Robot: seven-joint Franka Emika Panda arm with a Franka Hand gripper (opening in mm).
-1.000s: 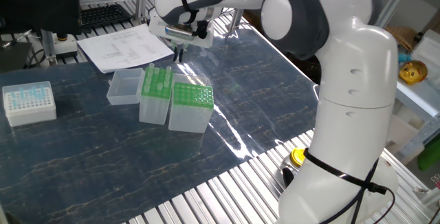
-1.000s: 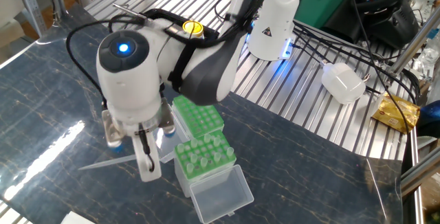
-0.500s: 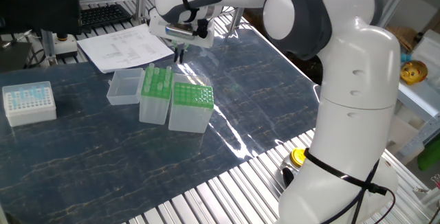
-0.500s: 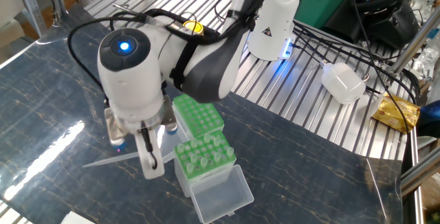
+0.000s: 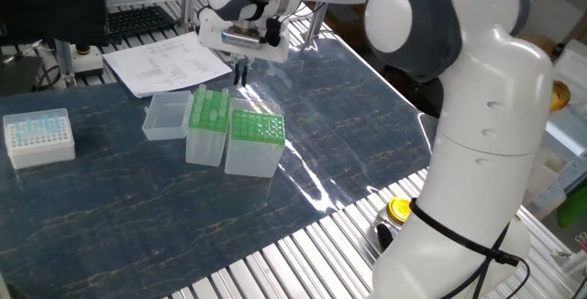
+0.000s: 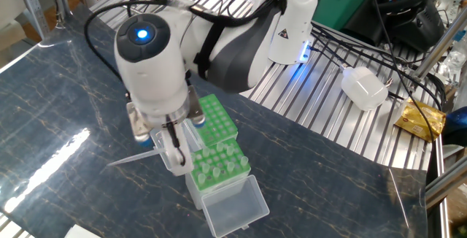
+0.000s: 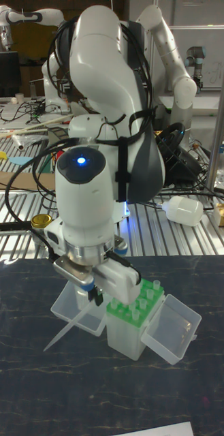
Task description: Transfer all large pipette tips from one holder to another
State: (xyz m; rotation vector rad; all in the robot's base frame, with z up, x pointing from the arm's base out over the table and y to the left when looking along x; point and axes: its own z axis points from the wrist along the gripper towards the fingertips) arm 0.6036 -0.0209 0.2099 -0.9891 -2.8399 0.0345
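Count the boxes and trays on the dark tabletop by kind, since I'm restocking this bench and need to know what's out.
Green-topped boxes: 2 (narrower green-topped box, wider green-topped box)
White box with pale-blue tips: 1
Total: 3

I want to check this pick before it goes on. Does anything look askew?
Yes. The large pipette tip gripped in the end effector juts out sideways at a steep slant instead of hanging upright. Tilted like that, it would probably not drop cleanly into a hole of the narrower green-topped box. Nothing else stands out.
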